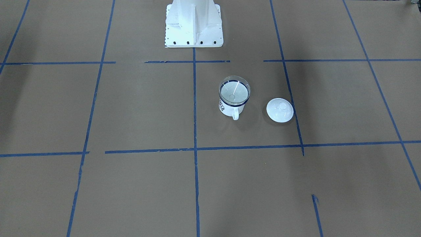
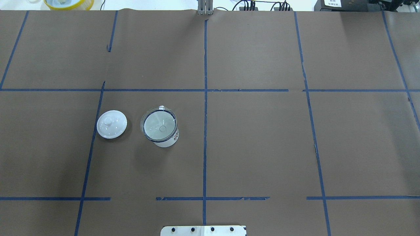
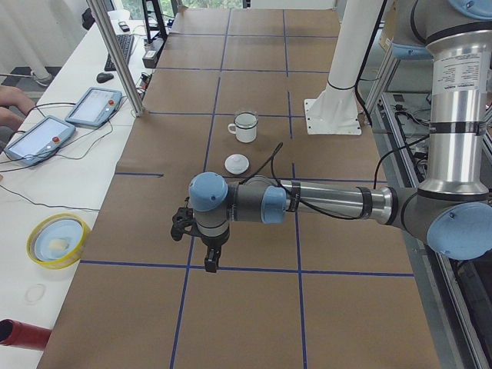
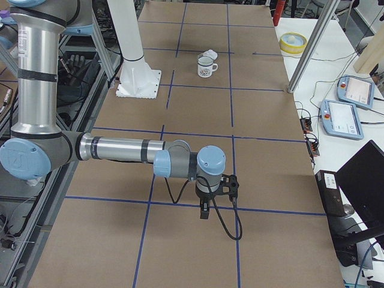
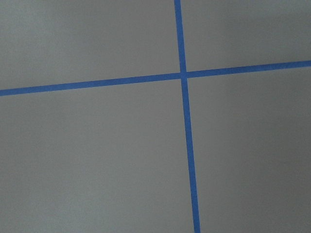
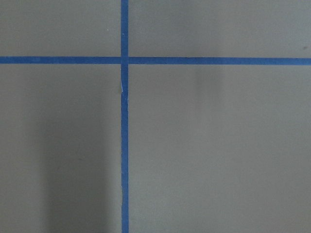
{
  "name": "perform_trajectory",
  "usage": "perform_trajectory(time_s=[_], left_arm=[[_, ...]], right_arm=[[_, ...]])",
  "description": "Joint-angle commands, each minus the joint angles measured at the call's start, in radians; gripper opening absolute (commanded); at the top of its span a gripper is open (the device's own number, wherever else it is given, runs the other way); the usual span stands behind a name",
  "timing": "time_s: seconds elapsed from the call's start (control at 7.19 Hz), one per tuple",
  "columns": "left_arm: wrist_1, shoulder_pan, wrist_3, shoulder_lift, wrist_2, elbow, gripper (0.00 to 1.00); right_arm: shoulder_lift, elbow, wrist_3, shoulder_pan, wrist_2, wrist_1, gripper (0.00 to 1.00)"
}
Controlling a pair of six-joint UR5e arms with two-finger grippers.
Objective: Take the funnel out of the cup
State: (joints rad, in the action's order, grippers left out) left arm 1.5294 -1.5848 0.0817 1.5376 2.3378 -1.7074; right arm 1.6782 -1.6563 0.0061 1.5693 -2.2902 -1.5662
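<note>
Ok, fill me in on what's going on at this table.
Nothing is being handled. The funnel sits in the cup, on the robot's left half of the table, and a white lid lies beside the cup, apart from it. Both arms hang near the table's ends, far from the cup. The left gripper and right gripper show only in the side views, so open or shut cannot be told.

Funnel [image 2: 158, 124] sits in the cup [image 2: 168, 140]; lid [image 2: 111, 124] lies just beside it, robot's left.

2 blue tape lines [image 6: 124, 60] cross on brown paper [image 6: 218, 145].
</note>
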Motion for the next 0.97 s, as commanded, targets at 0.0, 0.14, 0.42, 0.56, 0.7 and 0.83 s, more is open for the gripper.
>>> perform_trajectory(time_s=[0.0,0.14,0.42,0.56,0.7,0.83], left_arm=[[-0.006,0.000,-0.089,0.070,-0.008,-0.035,1.00],[-0.008,0.012,-0.205,0.103,-0.015,-0.091,1.00],[-0.056,0.099,-0.310,0.183,-0.014,-0.178,1.00],[-0.118,0.158,-0.366,0.244,-0.014,-0.226,1.00],[-0.142,0.230,-0.454,0.301,-0.014,-0.254,1.00],[-0.141,0.314,-0.574,0.350,-0.015,-0.274,1.00]], right_arm=[[0.000,0.000,0.000,0.000,0.000,0.000,1.00],[0.000,0.000,0.000,0.000,0.000,0.000,1.00],[0.000,0.001,0.000,0.000,0.000,0.000,1.00],[0.000,0.000,0.000,0.000,0.000,0.000,1.00],[0.000,0.000,0.000,0.000,0.000,0.000,1.00],[0.000,0.001,0.000,0.000,0.000,0.000,1.00]])
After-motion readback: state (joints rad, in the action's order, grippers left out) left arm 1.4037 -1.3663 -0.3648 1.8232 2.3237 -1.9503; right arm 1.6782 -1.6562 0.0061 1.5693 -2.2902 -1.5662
